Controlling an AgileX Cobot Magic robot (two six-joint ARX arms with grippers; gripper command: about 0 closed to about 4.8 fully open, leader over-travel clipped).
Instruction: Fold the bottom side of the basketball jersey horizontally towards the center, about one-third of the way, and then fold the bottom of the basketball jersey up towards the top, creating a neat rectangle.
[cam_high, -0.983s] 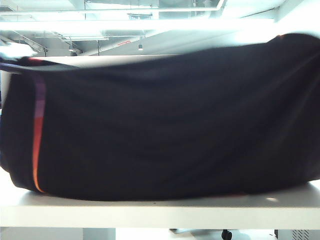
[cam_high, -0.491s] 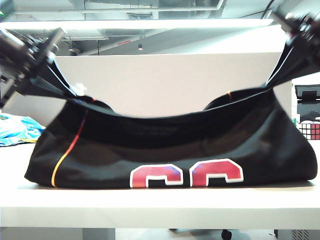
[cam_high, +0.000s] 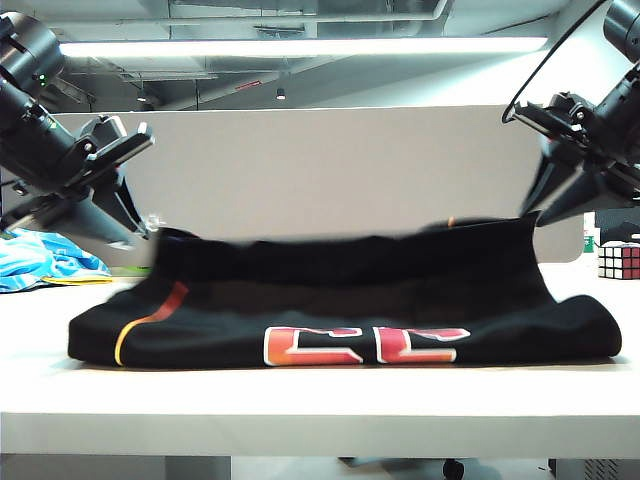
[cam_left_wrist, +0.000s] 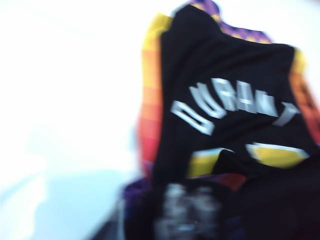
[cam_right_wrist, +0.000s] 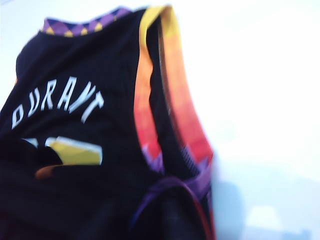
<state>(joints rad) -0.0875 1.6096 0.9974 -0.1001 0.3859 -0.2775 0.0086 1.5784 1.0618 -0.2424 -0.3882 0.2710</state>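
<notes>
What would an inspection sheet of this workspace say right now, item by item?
Surface: white table, bare along its front edge.
Job's things: black jersey lying in a folded heap, numerals facing front; "DURANT" lettering shows in both wrist views.
Clutter: blue cloth at far left; puzzle cube at far right.
Grippers: left gripper above the jersey's left end, right gripper above its right end; neither seems to hold fabric, finger gap unclear.
Cables: black cable looping by the right arm.
Surroundings: grey partition behind, ceiling lights above.

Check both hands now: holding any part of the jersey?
Neither. Left hand and right hand hang open above the folded basketball jersey, the left apparently clear of its top corner, the right with its fingertips still at the other.
</notes>
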